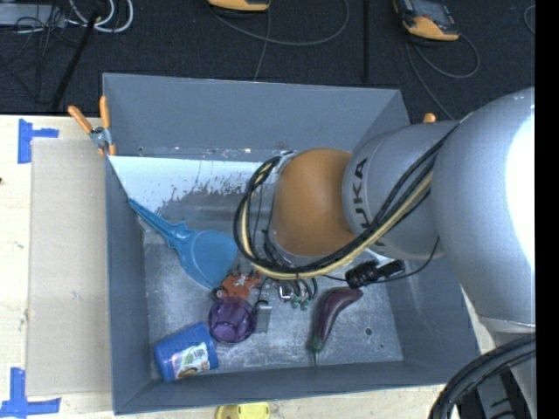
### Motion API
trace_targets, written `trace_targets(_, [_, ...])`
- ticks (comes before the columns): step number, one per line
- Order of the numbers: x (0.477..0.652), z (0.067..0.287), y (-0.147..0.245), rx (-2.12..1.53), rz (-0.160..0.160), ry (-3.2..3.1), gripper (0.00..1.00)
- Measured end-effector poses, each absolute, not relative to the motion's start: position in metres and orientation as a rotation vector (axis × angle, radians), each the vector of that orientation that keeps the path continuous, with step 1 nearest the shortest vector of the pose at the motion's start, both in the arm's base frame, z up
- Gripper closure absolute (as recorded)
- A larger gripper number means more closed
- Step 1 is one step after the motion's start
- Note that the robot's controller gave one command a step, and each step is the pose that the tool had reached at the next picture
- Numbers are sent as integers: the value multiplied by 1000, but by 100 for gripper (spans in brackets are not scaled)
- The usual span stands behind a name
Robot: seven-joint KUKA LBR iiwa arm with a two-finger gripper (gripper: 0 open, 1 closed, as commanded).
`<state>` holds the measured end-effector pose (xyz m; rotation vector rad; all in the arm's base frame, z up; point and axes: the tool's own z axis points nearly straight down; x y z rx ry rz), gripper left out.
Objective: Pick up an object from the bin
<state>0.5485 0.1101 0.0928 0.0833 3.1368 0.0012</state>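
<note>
Bin (131, 321): I reach in from the right, my wrist (314, 203) over its middle.
Funnel (196, 247): left of my wrist.
Cup (231, 319): just before the funnel.
Can (185, 354): front left, beside the cup.
Eggplant (332, 314): right of the cup.

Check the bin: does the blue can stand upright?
No, the blue can lies on its side near the front left corner of the bin, beside the purple cup.

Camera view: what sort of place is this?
Probably a robotics lab picking station: a grey metal bin holding a blue funnel and toy eggplant, a KUKA arm over it, loose cables behind.
</note>
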Motion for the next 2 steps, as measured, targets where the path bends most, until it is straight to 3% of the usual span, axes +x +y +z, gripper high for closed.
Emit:
trace_targets(1, [569,73,124,-223,1,3127,100])
trace_targets(2, [569,73,123,-221,1,3127,100])
